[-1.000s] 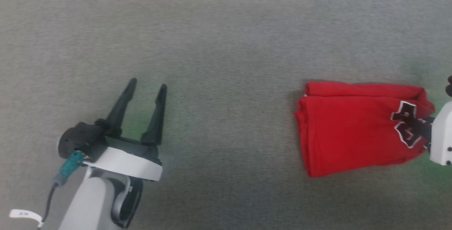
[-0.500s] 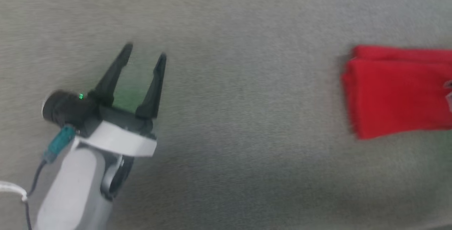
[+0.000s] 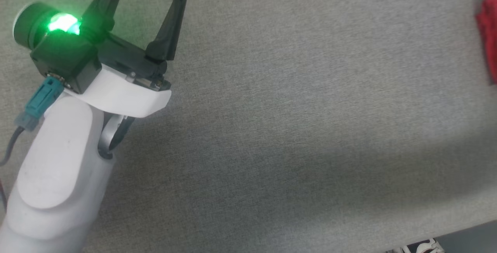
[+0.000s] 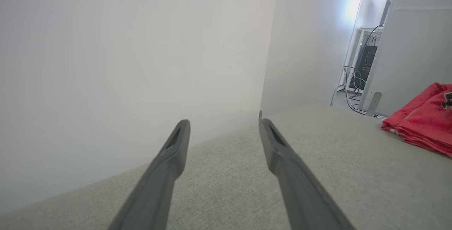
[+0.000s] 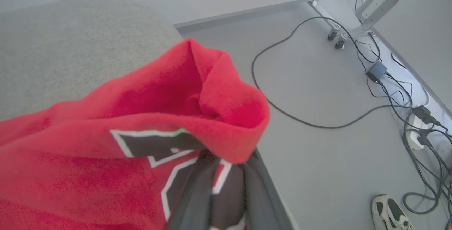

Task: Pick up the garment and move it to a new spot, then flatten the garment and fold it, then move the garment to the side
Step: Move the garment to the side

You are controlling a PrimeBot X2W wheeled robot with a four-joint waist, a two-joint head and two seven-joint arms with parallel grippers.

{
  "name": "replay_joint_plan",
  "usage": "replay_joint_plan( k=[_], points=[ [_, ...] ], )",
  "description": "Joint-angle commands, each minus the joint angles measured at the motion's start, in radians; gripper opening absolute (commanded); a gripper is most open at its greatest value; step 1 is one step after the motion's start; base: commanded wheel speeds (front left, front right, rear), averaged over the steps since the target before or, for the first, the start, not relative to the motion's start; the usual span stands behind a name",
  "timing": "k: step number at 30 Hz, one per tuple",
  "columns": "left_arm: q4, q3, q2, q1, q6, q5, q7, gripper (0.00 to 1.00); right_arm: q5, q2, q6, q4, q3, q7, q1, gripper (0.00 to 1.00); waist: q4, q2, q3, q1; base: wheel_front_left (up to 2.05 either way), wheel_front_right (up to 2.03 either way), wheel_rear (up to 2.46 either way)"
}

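Rumpled red garment, woven grey surface

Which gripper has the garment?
The right gripper: it is shut on the red garment at its edge, by the black number. The left gripper stands open above the table, apart from the garment.

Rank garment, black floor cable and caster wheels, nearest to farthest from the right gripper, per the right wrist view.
1. garment, clamped in the right gripper.
2. black floor cable, looping mid-floor.
3. caster wheels, far upper right.
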Motion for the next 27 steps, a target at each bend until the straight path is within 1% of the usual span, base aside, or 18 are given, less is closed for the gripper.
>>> replay_joint_plan(
  k=[1,7,10,11,12,16,20,27],
  points=[
    [-0.002,-0.009,0.008,-0.026,-0.001,0.005,-0.004,1.00,-0.021,0.025,-0.001,0.060,0.003,-0.039,-0.055,0.00,0.007,0.0000,0.023,0.0000,0.00,0.00,0.00],
    [0.003,-0.016,0.020,-0.039,-0.001,0.010,-0.004,1.00,-0.078,0.042,-0.001,0.204,0.047,-0.130,-0.156,0.00,0.011,0.0000,0.035,0.0000,0.00,0.00,0.00],
    [0.007,-0.013,0.018,-0.028,-0.001,0.011,-0.004,1.00,-0.097,0.046,-0.001,0.245,0.061,-0.161,-0.179,0.00,0.011,0.0000,0.029,0.0000,0.00,0.00,0.00],
    [0.010,-0.010,0.016,-0.020,-0.001,0.010,-0.004,1.00,-0.106,0.048,-0.001,0.261,0.072,-0.174,-0.188,0.36,0.012,0.0000,0.023,0.0000,0.00,0.00,0.00],
    [0.014,-0.009,0.012,-0.011,-0.001,0.010,-0.004,1.00,-0.114,0.046,-0.001,0.277,0.080,-0.188,-0.194,1.00,0.014,0.0000,0.015,0.0000,0.00,0.00,0.00],
    [0.033,0.002,-0.005,0.030,-0.001,-0.001,-0.004,1.00,-0.130,0.041,-0.001,0.303,0.133,-0.225,-0.202,1.00,0.024,0.0000,-0.037,0.0000,0.00,0.00,0.00],
    [0.054,0.030,-0.036,0.097,-0.001,-0.013,-0.004,1.00,-0.135,0.044,-0.001,0.278,0.215,-0.250,-0.166,1.00,0.041,0.0000,-0.116,0.0000,0.00,0.00,0.00],
    [0.095,0.103,-0.091,0.271,-0.001,-0.026,-0.004,1.00,-0.108,0.095,-0.001,0.185,0.369,-0.317,-0.047,1.00,0.094,0.0000,-0.266,0.0000,0.00,0.00,0.00]
  ],
)
